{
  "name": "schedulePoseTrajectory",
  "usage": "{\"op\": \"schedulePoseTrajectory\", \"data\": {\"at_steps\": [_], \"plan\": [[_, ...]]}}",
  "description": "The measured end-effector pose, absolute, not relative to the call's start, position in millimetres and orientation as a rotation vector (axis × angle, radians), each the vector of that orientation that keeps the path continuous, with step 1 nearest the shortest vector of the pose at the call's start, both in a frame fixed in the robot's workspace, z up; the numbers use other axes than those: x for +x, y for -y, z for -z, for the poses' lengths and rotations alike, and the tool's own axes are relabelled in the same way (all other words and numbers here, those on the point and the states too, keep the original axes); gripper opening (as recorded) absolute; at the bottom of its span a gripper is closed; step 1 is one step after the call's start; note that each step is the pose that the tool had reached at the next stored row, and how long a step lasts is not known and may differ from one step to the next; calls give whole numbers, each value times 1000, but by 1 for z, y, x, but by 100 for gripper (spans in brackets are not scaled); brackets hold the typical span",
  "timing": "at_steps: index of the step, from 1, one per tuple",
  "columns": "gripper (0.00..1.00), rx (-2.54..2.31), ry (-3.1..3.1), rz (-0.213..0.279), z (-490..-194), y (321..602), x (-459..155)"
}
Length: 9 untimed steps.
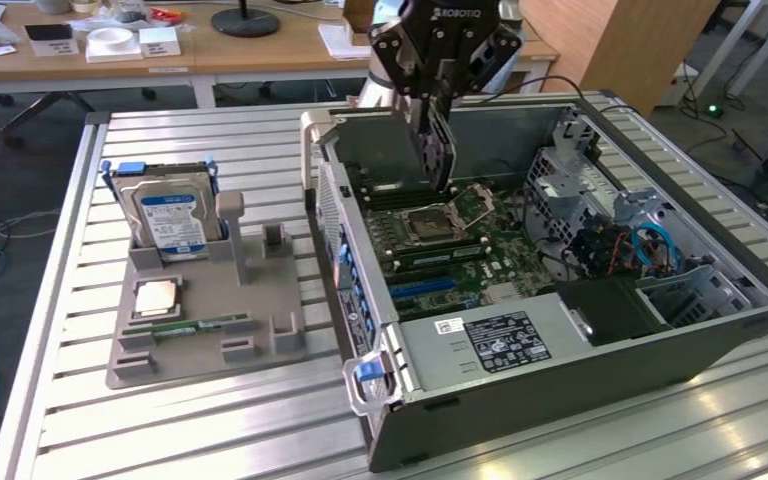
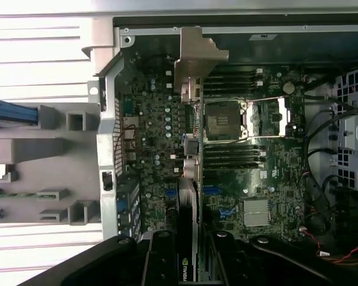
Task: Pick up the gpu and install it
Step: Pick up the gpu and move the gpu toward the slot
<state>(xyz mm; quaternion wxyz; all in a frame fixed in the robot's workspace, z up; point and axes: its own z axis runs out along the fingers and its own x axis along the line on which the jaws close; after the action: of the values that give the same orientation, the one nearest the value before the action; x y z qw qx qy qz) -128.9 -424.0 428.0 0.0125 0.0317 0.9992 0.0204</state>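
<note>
The gripper point(image 1: 438, 95) clamps the gpu point(image 1: 434, 150) between partly closed fingers point(image 2: 161, 259), edge-down over the motherboard point(image 1: 491, 250). Any tilt could jam its edge against far-side components.

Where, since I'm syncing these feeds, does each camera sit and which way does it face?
Exterior view: off the arm, raised, looking down at the open black computer case on the slatted metal table; the black claw shows, gripping the slim dark gpu card upright.
Wrist view: on the wrist, looking down past the claw's fingers into the case.
Shared: claw, gpu, green motherboard.
</note>
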Motion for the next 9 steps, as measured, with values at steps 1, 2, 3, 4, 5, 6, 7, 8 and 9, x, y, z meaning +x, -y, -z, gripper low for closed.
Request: {"op": "schedulePoseTrajectory", "data": {"at_steps": [1, 2, 3, 4, 5, 6, 7, 8, 9], "plan": [[26, 99, -3114, -64, -428, 424, -127], [26, 99, -3114, -64, -428, 424, -125], [26, 99, -3114, -64, -428, 424, -123], [26, 99, -3114, -64, -428, 424, -121], [26, 99, -3114, -64, -428, 424, -119], [26, 99, -3114, -64, -428, 424, -118], [26, 99, -3114, -64, -428, 424, -116], [26, 99, -3114, -64, -428, 424, -114], [26, 99, -3114, -64, -428, 424, -113]]}}
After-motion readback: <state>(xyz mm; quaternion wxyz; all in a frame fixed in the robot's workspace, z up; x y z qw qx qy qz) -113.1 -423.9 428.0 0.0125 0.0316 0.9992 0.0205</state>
